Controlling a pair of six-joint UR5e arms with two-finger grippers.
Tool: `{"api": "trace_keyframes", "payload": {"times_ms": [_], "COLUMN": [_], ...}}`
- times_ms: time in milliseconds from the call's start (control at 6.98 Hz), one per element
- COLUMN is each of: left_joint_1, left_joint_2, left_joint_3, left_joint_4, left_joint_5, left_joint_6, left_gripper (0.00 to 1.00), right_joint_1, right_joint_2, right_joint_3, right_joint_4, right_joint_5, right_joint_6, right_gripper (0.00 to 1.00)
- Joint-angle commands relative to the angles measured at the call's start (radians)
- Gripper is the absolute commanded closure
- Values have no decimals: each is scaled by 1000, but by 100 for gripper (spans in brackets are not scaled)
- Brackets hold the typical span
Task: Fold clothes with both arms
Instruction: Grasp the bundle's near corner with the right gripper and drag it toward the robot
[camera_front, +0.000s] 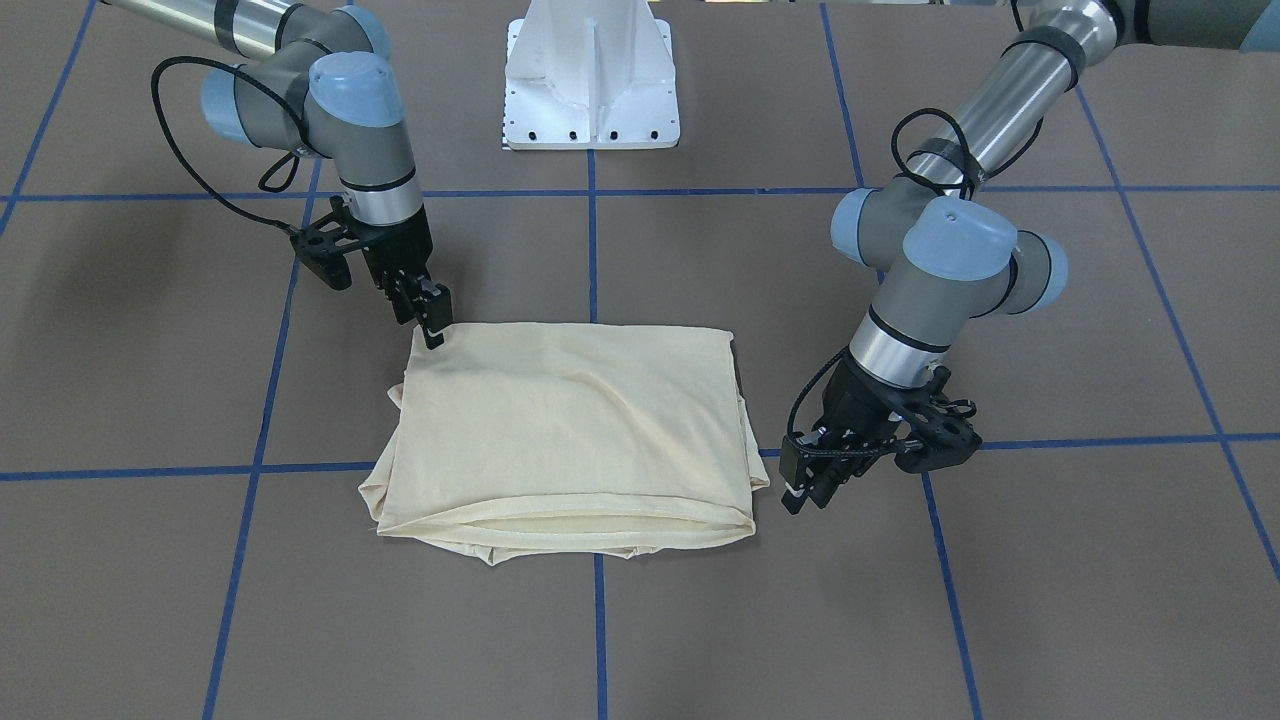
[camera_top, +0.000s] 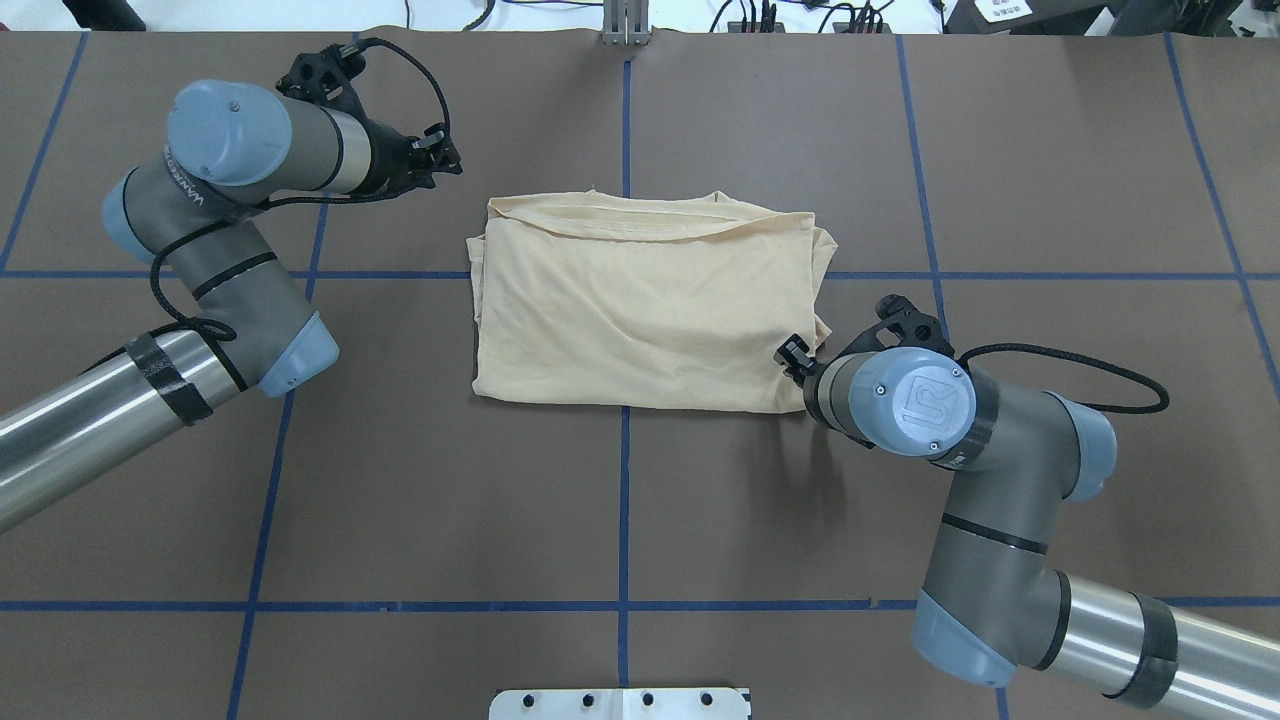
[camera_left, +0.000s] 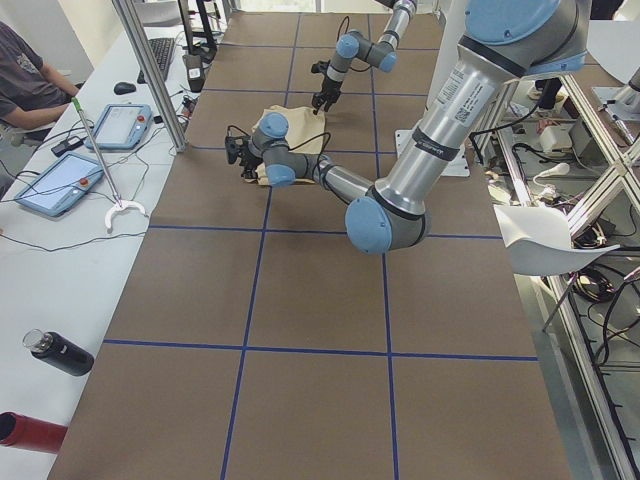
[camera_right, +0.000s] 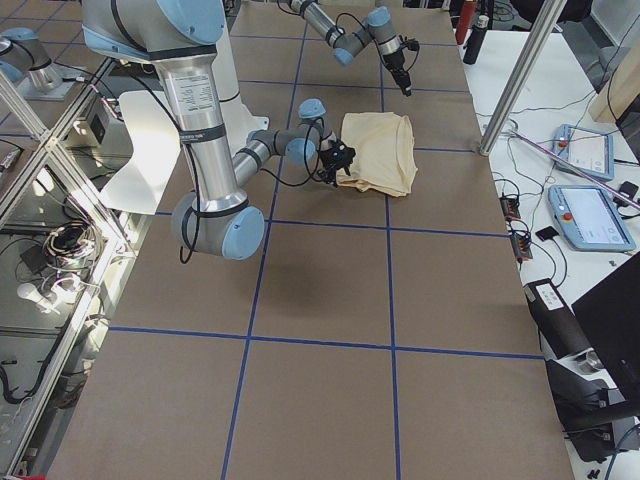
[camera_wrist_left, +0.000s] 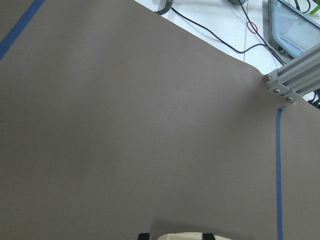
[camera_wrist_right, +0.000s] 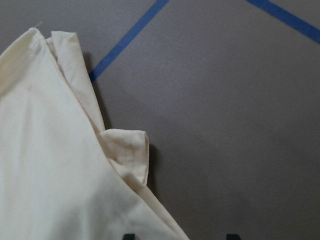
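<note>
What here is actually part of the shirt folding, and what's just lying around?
Part of the job: cream T-shirt, left gripper, right gripper.
Lying about: black bottle, red bottle, blue-edged tablets, white pedestal base.

This is a robotics lab. A big brown table (camera_top: 400, 500) is marked with a grid of blue tape (camera_top: 623, 500), and the white bench (camera_left: 70, 300) beside it carries control tablets (camera_left: 55, 185) and cables (camera_wrist_left: 220, 42). A person (camera_left: 20, 70) sits at this bench.
</note>
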Motion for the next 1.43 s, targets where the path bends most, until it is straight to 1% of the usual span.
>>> {"api": "trace_keyframes", "payload": {"times_ms": [0, 143, 430, 573, 716, 860, 1003, 1146, 1289], "left_joint_1": [0, 2, 2, 2, 2, 2, 3, 13, 48], "left_joint_2": [7, 5, 5, 5, -1, -3, 0, 3, 7], "left_joint_3": [-3, -3, -3, -3, -3, -14, -29, -67, -119], "left_joint_4": [0, 0, 0, 0, 0, -2, -6, -3, 9], "left_joint_5": [0, 0, 0, -1, -3, -8, -9, -12, -24], "left_joint_6": [0, 0, -2, -2, -2, -2, -5, -12, -18], "left_gripper": [54, 54, 54, 54, 54, 54, 54, 54, 54], "right_joint_1": [7, 10, 18, 7, -68, -135, -160, -189, -255], "right_joint_2": [21, 20, -35, -70, -138, -185, -190, -190, -190], "right_joint_3": [-29, -18, 84, 135, 222, 290, 360, 408, 421], "right_joint_4": [-2, -5, -23, -43, -48, -91, -211, -287, -322], "right_joint_5": [4, 29, 90, 134, 151, 161, 269, 379, 391], "right_joint_6": [-7, -8, -7, -10, -10, -8, -5, 4, 31], "right_gripper": [99, 100, 100, 100, 100, 100, 100, 100, 100]}}
